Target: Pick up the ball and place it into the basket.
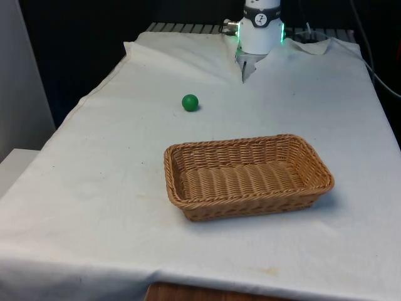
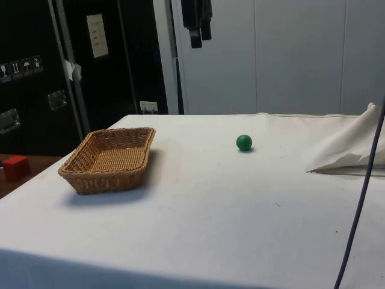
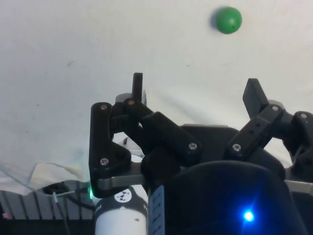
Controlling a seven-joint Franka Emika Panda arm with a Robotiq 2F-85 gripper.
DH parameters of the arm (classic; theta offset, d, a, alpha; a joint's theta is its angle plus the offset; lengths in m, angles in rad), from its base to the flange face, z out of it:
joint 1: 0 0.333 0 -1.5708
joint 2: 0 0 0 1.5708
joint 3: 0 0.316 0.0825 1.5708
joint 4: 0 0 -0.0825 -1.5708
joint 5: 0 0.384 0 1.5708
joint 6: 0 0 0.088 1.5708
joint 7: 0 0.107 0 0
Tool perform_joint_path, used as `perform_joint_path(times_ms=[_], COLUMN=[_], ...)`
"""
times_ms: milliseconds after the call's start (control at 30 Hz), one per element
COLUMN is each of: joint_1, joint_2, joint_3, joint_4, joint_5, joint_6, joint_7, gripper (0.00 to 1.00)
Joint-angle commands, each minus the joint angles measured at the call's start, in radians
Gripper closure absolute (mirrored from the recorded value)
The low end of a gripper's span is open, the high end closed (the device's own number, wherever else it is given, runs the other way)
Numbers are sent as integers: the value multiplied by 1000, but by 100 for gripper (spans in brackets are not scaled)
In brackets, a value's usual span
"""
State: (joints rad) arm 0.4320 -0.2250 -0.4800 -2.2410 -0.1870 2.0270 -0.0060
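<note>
A small green ball (image 1: 190,102) lies on the white cloth, apart from the basket and closer to the robot's end of the table. From the side the ball (image 2: 243,142) is right of the basket. The wicker basket (image 1: 250,207) is rectangular, shallow and holds nothing; its wall (image 2: 102,180) shows in the side view. My gripper (image 3: 195,90) is open, high above the cloth, with nothing between its black fingers (image 3: 138,85). The ball (image 3: 228,20) lies well beyond the fingertips. In the side view the gripper (image 2: 201,40) hangs far above the table.
The cloth is bunched into a fold (image 1: 249,68) near the robot's base and rises in a ridge (image 2: 352,150) at the side view's right. A dark cable (image 2: 361,198) hangs across that corner. A red block (image 2: 16,167) sits off the table beside the basket end.
</note>
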Motion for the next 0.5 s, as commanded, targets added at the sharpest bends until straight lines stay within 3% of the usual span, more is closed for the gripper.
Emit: perform_joint_path(times_ms=[0, 67, 100, 133, 333, 367, 400, 467], joint_1=[-7, -10, -5, -11, -17, -11, -18, -19], joint_2=[-14, -25, -15, -28, -42, -33, -44, -46], joint_3=[1, -1, -3, -2, -14, -13, -16, -20], joint_4=[-22, -46, -31, -56, -124, -104, -133, -150], joint_5=[-27, -48, -31, -52, -65, -53, -65, -66], joint_6=[23, 39, 19, 48, 121, 91, 132, 152], joint_7=[16, 27, 17, 31, 49, 39, 50, 51], gripper=[0, 0, 0, 0, 0, 0, 0, 0])
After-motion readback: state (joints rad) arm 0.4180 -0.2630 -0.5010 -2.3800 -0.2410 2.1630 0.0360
